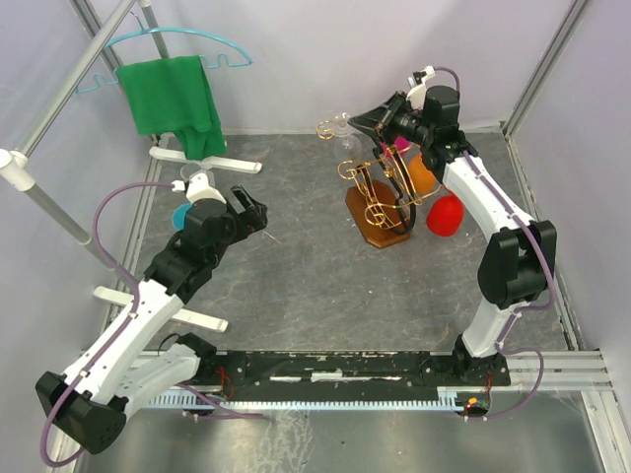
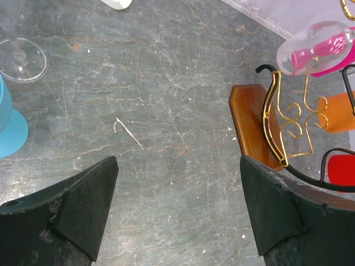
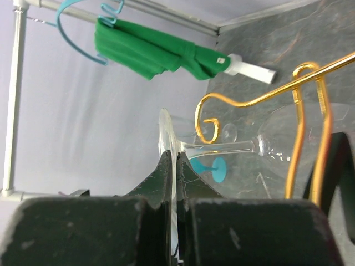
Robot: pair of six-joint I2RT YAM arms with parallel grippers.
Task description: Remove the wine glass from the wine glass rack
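The grey stone-patterned table (image 1: 315, 286) fills the top view. At its 11 o'clock corner a green cloth (image 1: 173, 103) hangs over a turquoise hanger (image 1: 177, 39). The wine glass rack (image 1: 380, 197) stands at about 1 o'clock from the table's centre, its gold wire arms rising from an oval wooden base. A red cup (image 1: 446, 215) sits at the base's 3 o'clock, and an orange cup (image 1: 422, 172) stands just behind the wires.

The right end effector (image 1: 370, 123) is at the rack's 11 o'clock, its fingers (image 3: 158, 183) clamped on the round foot of the clear wine glass (image 3: 227, 147). The glass hangs upside down. Its stem runs beside a scrolled gold arm end, and its bowl sits among the wires.

The left end effector (image 2: 177, 166) hovers over bare table at 9 o'clock, its jaws wide apart and holding nothing.
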